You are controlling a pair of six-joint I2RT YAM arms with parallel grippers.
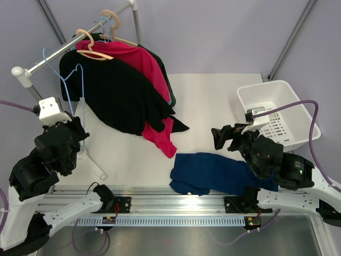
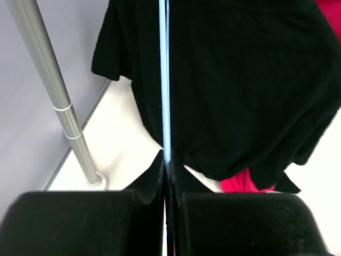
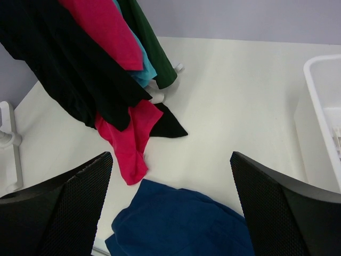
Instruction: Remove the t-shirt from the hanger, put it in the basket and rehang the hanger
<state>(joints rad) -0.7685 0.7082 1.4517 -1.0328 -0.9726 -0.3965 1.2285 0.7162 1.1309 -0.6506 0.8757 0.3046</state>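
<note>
We start with the clothes rack (image 1: 40, 64), which stands at the far left of the table with several garments on hangers. The black t-shirt (image 1: 117, 93) is the frontmost and hangs with its hem clear of the tabletop. A pink t-shirt (image 1: 144, 61) trails out from behind it.

A navy t-shirt (image 1: 213, 173) lies crumpled on the table at the near edge, off any hanger. We judge it to be the task's garment, already free.

The cloth looks light, limp and not slippery. It should fold and bunch wherever it is pinched, and nothing about it is fragile. We would grip a raised ridge or the hem rather than a flat patch. For a shirt on a hanger, we would take the shoulder seam or collar so the fabric slides off the arm.

The right gripper (image 3: 170, 154) hovers above the navy shirt with its jaws spread wide and nothing in them. The left gripper (image 2: 166, 176) is clenched on the thin pale-blue wire hanger (image 2: 164, 80), which looks bare as far as we can tell.
</note>
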